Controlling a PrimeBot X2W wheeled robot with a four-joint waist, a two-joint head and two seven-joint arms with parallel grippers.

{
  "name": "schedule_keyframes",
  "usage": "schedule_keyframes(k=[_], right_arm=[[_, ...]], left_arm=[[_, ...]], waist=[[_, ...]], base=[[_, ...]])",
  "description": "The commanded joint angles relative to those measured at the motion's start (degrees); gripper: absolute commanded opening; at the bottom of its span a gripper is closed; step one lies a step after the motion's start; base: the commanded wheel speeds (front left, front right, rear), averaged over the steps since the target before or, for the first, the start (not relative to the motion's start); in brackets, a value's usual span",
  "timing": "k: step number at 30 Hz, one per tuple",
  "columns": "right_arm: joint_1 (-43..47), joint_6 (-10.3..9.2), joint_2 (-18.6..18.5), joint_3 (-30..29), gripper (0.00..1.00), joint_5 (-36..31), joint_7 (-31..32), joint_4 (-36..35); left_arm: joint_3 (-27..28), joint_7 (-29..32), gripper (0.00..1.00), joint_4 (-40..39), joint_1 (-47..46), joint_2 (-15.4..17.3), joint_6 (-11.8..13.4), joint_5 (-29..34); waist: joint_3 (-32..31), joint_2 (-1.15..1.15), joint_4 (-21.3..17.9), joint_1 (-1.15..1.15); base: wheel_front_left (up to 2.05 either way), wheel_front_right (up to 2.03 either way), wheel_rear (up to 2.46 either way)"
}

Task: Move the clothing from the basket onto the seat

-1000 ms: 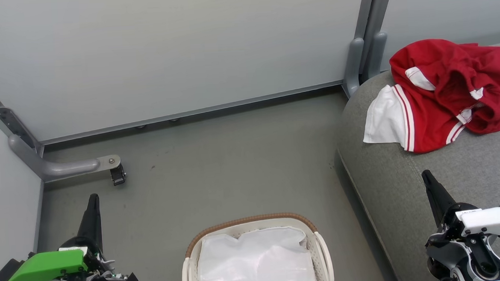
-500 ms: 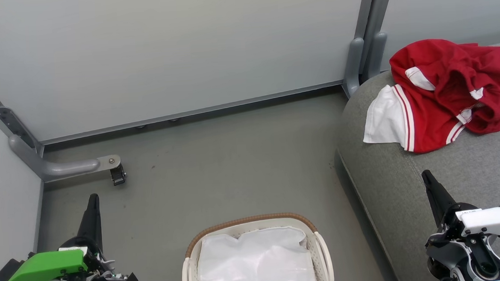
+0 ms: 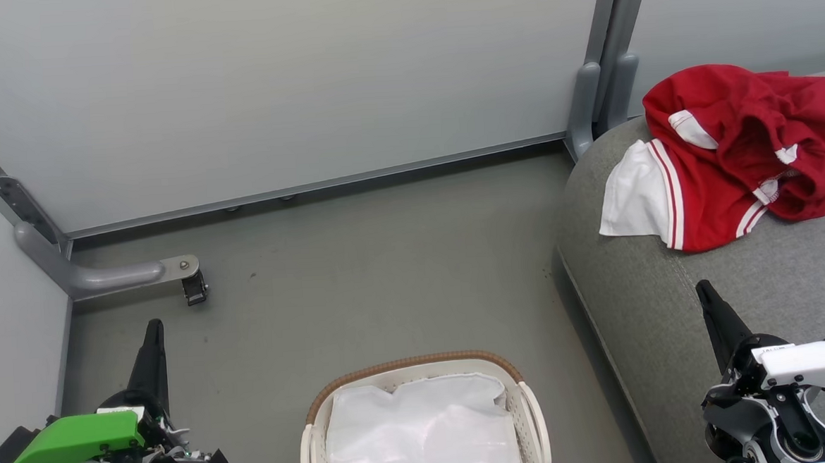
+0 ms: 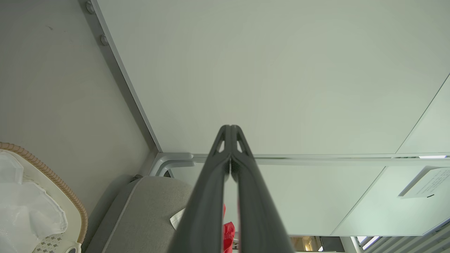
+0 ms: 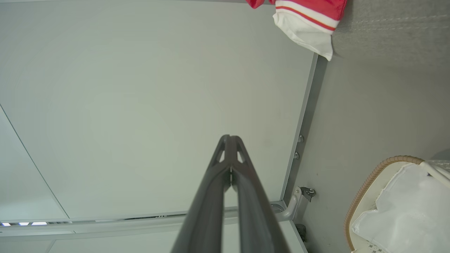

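head: from above, facing forward-down, basket (image 3: 405, 363) close at bottom edge, seat (image 3: 670, 303) right | left wrist: rolled, faces wall (image 4: 281, 70), floor (image 4: 52, 88) at its left | right wrist: rolled, faces wall, floor at its right | shared by all: basket, seat, clothing (image 3: 732, 137), wall

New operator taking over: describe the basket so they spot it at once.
Start from the big grey seat on the right; on the floor just left of it, at the near edge of the head view, stands the basket. It is the white perforated tub with a brown woven rim, lined with a white sheet.
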Motion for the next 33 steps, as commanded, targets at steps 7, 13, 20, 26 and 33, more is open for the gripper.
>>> schedule_keyframes(k=[7,13,20,26,33], right_arm=[[-0.04,0.0,-0.32,-0.1,0.0,0.2,0.16,-0.2],[-0.04,0.0,-0.32,-0.1,0.0,0.2,0.16,-0.2],[-0.04,0.0,-0.32,-0.09,0.0,0.2,0.16,-0.2],[-0.04,0.0,-0.32,-0.09,0.0,0.2,0.16,-0.2],[-0.04,0.0,-0.32,-0.09,0.0,0.2,0.16,-0.2]], left_arm=[[0.16,0.29,0.0,-0.11,-0.61,0.09,-0.3,-0.07],[0.16,0.29,0.0,-0.11,-0.61,0.09,-0.3,-0.06],[0.16,0.3,0.0,-0.11,-0.61,0.09,-0.3,-0.07],[0.16,0.3,0.0,-0.11,-0.61,0.09,-0.3,-0.06],[0.16,0.27,0.0,-0.12,-0.61,0.09,-0.3,-0.06]], waist=[[0.0,0.0,0.0,0.0],[0.0,0.0,0.0,0.0],[0.0,0.0,0.0,0.0],[0.0,0.0,0.0,0.0],[0.0,0.0,0.0,0.0]], base=[[0.0,0.0,0.0],[0.0,0.0,0.0],[0.0,0.0,0.0],[0.0,0.0,0.0],[0.0,0.0,0.0]])
